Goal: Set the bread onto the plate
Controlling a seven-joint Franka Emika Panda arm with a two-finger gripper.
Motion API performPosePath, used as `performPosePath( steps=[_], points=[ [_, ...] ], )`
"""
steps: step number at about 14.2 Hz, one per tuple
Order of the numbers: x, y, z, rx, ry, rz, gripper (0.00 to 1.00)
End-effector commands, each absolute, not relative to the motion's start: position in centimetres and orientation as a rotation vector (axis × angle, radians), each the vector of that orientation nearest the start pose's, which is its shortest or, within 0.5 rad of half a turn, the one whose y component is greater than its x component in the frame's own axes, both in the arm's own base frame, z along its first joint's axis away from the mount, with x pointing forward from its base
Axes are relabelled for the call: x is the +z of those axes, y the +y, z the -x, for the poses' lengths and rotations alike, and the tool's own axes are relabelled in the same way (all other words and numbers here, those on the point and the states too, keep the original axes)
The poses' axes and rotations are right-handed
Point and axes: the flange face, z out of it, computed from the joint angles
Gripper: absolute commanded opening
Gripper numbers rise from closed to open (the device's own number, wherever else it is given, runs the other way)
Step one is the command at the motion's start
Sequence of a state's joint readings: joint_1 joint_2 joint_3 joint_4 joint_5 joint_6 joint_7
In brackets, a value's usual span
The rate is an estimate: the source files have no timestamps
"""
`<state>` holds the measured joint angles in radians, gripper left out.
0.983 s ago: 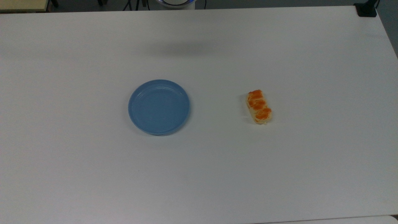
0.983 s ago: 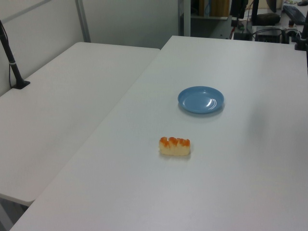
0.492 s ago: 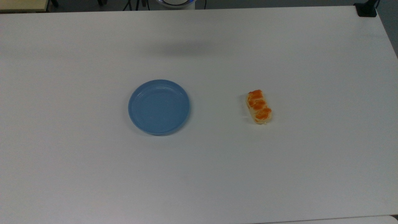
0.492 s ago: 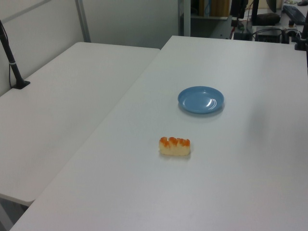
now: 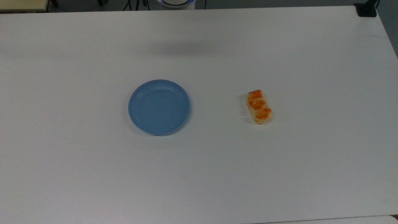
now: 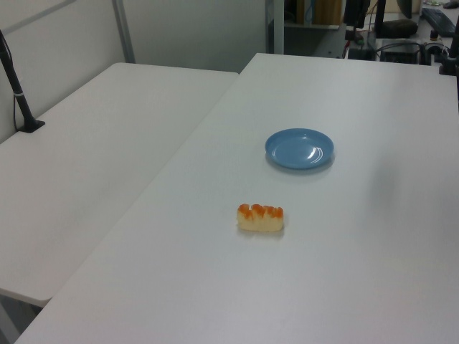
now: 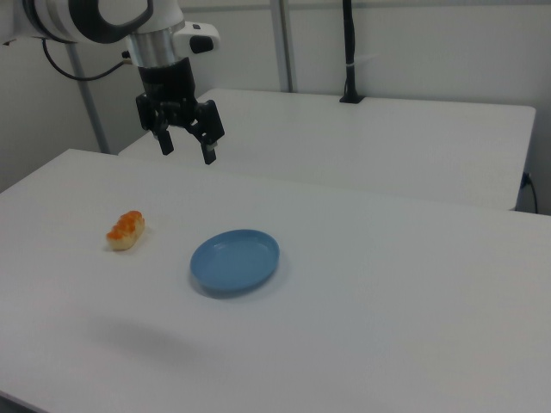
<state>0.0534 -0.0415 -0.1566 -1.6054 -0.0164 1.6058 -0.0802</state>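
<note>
While I watch from my remote station, the scene reads:
Bread: small oblong pale-tan loaf [image 5: 259,107] with orange-glazed bumps, right of centre in the top view, lying on the white table [image 5: 279,174].
Plate: round light-blue plastic plate [image 5: 159,106], well apart from it.
Gripper: black two-finger gripper [image 7: 187,151], upper left of the right view, fingers spread wide, holding nothing.

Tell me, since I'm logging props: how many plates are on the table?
1. The plate lies on the white table, apart from the bread, to the top view's left of it.

Claw [image 7: 186,153] raised, fingers spread, empty
</note>
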Motion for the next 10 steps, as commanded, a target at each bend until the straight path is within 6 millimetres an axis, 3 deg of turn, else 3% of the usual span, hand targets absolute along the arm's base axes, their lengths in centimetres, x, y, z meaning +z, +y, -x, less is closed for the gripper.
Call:
performPosePath(
  steps=[1,4,7,10],
  points=[
    [63.2,-5.6,-54.0,-0.023,-0.065,3.145,1.0],
    [61.9,-4.0,-54.6,-0.004,-0.097,3.144,1.0],
    [60.5,-0.5,-55.2,0.009,-0.18,3.133,1.0],
    [58.3,4.7,-55.6,-0.009,-0.18,3.111,1.0]
  ],
)
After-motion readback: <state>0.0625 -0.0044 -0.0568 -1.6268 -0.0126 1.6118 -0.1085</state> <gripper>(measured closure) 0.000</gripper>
